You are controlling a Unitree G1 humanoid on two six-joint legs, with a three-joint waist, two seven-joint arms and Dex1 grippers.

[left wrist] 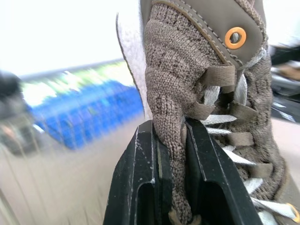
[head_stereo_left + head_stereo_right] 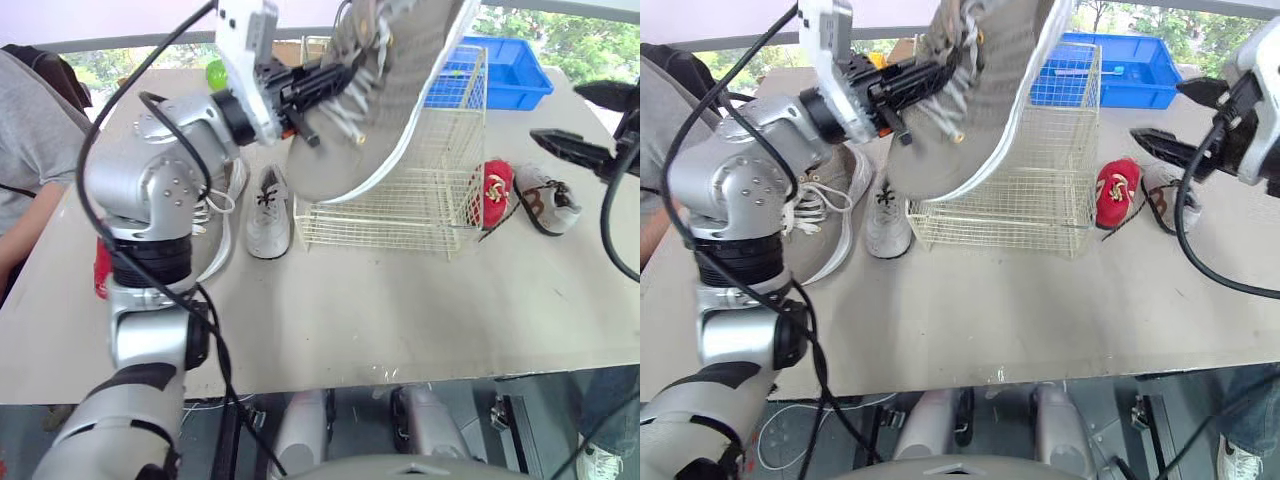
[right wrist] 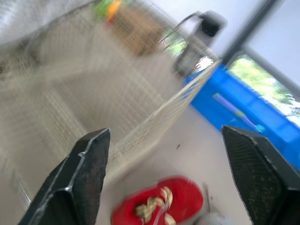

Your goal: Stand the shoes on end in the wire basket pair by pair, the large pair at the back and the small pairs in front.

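Big grey shoe: up in the air, tilted, its lower end down by the wire basket.
Left gripper: clamped on a thin fold of knit next to the laces. That's all that's carrying the shoe.
Right gripper: spread wide, nothing in it, hanging above the red shoe and the white-and-brown shoe, which sit just beside the basket's right wall.
Other shoes: the big one's mate lies on the table left of the basket, with a small grey shoe between the two.
Not sure: honestly can't tell if the shoe's lower end is already inside the wire or just hanging in front of it.
Worry 1: with that little fabric pinched, I reckon the shoe could swing or slip out if I move fast.
Worry 2: the sole could catch the rim on the way down, and a light basket would probably slide or tip.
Worry 3: it lands in front, eating the small pairs' space.
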